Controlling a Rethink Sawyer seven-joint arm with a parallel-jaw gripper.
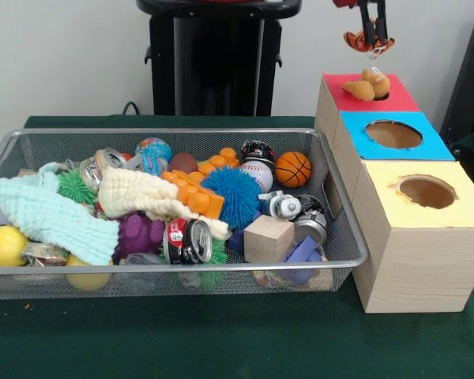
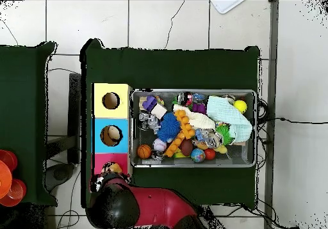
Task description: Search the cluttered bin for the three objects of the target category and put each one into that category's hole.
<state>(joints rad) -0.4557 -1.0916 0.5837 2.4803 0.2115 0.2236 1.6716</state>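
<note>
Tiger-striped orange plush animal (image 1: 369, 42) pinched between black gripper (image 1: 370, 35) fingers, hanging in air above red-topped wooden box hole (image 1: 377, 95). Tan-brown plush animal (image 1: 366, 85) resting on red top at hole edge, partly in hole. Silver wire-mesh bin (image 1: 344, 237) left of boxes, full of clutter: orange basketball (image 1: 292, 168), blue spiky rubber ball (image 1: 231, 195), crushed soda can (image 1: 188, 241). Dark green cloth (image 1: 221, 339) covers table. White wall behind; pale tiled floor (image 2: 298, 66) around table.
</note>
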